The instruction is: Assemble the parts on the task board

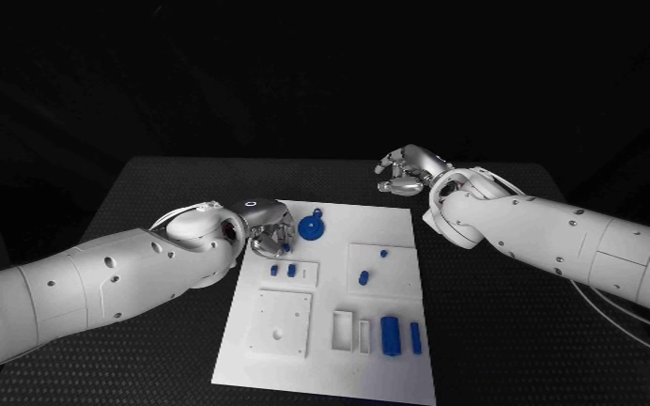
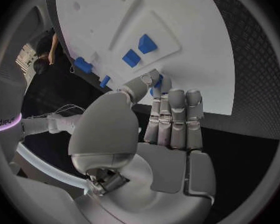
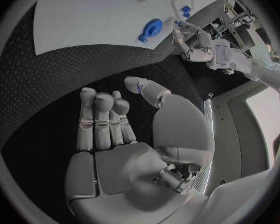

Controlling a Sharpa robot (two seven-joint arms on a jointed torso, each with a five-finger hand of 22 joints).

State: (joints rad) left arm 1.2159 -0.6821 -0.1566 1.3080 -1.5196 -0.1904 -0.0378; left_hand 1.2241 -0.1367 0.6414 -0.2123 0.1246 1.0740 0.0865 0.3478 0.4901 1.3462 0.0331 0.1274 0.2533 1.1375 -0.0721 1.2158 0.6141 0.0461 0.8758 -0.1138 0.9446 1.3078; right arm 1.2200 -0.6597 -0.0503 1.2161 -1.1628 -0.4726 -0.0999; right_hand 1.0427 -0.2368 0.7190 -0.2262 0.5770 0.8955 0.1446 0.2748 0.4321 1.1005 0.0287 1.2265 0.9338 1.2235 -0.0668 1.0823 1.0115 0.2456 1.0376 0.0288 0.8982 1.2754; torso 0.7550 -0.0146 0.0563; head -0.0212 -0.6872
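Note:
The white task board (image 1: 325, 368) lies mid-table. My left hand (image 1: 271, 232) hovers at its far left edge, fingers bent and pointing down; thumb and a fingertip (image 2: 160, 80) pinch a small blue part (image 2: 152, 91) just above the board (image 2: 196, 55). A round blue part with a hole (image 1: 313, 228) lies beside that hand and shows too in the right wrist view (image 3: 152, 27). Two small blue pegs (image 1: 282, 270) stand on a small raised plate (image 2: 154, 25). My right hand (image 1: 407, 171) hangs over bare table beyond the board's far right corner, its fingers (image 3: 102, 119) loosely bent, thumb apart, holding nothing.
Two blue pieces (image 1: 373, 267) sit on a raised square on the right of the board. Two long blue pieces (image 1: 401, 335) lie near the front beside white slotted blocks (image 1: 352, 331). A square white plate with holes (image 1: 281, 323) is at the front left. Black table (image 1: 515, 331) surrounds the board.

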